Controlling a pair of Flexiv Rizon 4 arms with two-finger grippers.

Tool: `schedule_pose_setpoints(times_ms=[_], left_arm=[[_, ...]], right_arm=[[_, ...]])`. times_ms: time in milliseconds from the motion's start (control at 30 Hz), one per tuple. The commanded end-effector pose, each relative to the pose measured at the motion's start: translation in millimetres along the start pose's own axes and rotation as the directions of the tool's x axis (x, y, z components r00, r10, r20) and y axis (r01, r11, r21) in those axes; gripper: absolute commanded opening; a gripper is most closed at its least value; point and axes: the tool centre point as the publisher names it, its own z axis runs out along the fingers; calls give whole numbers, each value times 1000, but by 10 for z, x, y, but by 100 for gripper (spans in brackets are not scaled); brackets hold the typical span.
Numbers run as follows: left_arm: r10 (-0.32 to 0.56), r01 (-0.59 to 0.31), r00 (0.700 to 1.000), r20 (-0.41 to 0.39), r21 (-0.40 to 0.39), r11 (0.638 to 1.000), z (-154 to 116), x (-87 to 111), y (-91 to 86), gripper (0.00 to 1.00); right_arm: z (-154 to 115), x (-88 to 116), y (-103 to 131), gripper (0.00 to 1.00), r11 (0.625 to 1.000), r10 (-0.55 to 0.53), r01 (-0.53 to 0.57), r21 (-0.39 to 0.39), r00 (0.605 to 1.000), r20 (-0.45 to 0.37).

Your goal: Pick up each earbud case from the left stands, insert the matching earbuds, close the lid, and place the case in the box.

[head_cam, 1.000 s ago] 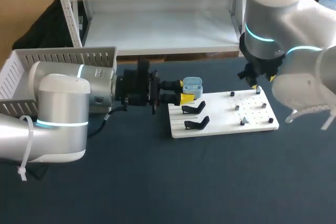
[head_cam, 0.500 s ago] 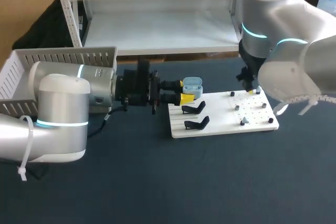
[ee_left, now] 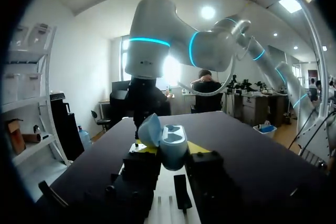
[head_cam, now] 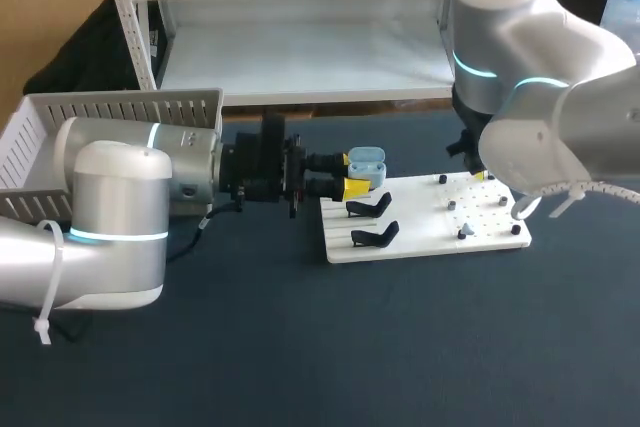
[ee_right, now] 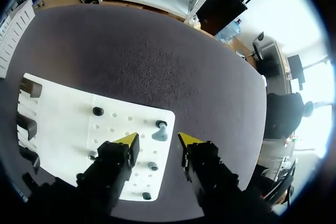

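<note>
The right claw (ee_right: 157, 141) hangs spread over the small grey-blue earbud (ee_right: 159, 134); an off-centre pinch could flick it away. The left claw (ee_left: 173, 150) pinches the open pale-blue plastic earbud case (ee_left: 169, 141).

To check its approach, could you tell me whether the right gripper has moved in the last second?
Yes: in the head view, the right gripper has shifted left along the far edge of the white board.
</note>
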Motion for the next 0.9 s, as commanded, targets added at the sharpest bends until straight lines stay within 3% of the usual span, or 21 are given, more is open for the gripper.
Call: schedule_pose_setpoints(times_ms=[33, 900], left_arm=[[2, -2, 1000, 3, -6, 1000, 1, 8, -16, 0], [2, -2, 1000, 3, -6, 1000, 1, 8, -16, 0]], right_arm=[[30, 5, -8, 46, 1000, 6, -6, 14, 1000, 9], [115, 1, -28, 34, 1000, 13, -14, 22, 1000, 23]])
